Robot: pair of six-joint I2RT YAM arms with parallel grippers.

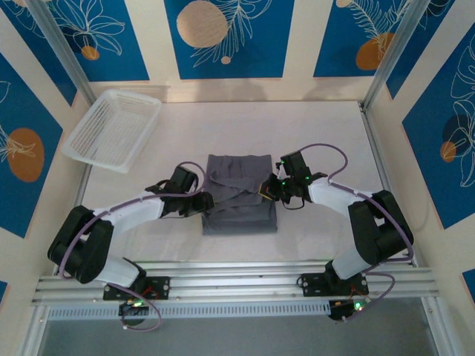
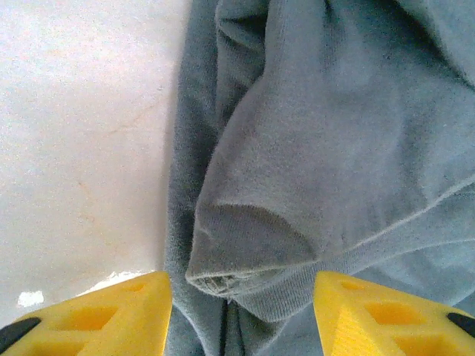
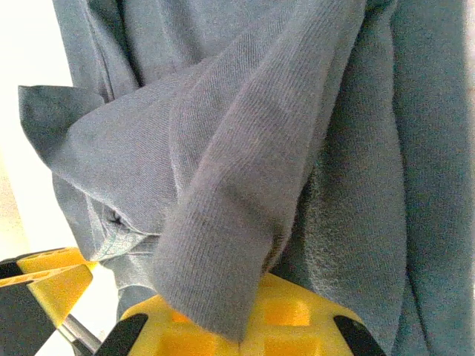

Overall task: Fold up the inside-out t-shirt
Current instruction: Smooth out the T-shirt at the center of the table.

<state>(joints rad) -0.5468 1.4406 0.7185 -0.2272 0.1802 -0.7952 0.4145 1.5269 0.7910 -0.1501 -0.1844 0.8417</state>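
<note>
Arms reach inward, right end effector (image 1: 267, 190) pinching t-shirt (image 1: 237, 176), left end effector (image 1: 206, 202) spread.

White mesh basket (image 1: 111, 127), far-left corner of pale tabletop (image 1: 326, 141). Blue wall panels (image 1: 223, 37), white leaf outlines, orange discs. Aluminium rail (image 1: 237, 285) along near edge.

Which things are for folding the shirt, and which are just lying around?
For the job: grey t-shirt; left gripper, open at its edge; right gripper, pinching a fold.
Just lying about: white mesh basket, apart from the shirt at the far left of the table.
</note>
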